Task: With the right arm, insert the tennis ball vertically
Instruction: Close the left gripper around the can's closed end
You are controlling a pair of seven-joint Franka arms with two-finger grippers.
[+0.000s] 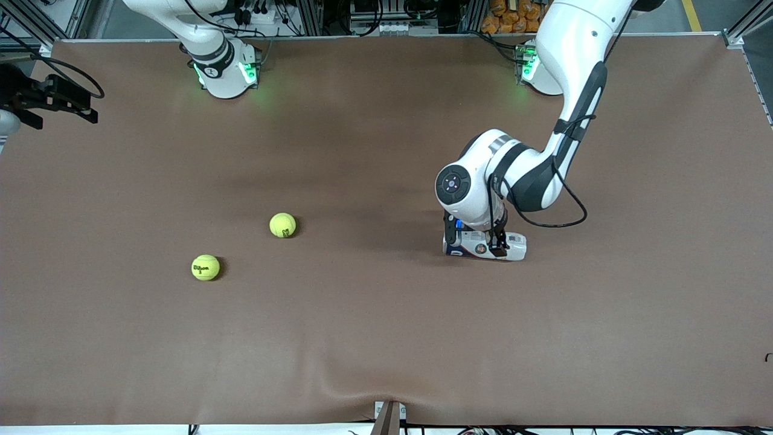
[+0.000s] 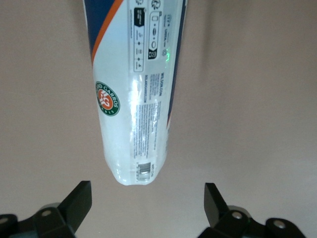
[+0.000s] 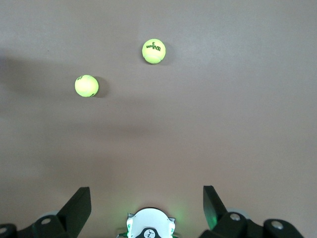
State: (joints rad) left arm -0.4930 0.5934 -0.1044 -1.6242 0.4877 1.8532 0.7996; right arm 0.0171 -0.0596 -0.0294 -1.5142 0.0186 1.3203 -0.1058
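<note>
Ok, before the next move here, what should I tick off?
1. White-and-blue plastic tennis ball can upright: not ok, it lies on its side on the table.
2. Left gripper open over the can, not closed on it: ok.
3. Right gripper open and holding nothing: ok.
4. Farther yellow-green felt tennis ball and nearer yellow-green felt tennis ball lying free, apart: ok.
5. Can's mouth open: cannot tell.

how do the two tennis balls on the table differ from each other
The tennis ball with the Wilson logo facing up lies nearer the front camera and more toward the right arm's end of the table; the other tennis ball lies farther back, closer to the can. The first shows clear black lettering; the second shows only a small dark mark. Both are yellow-green, alike in size, resting apart on the brown table, untouched.
</note>
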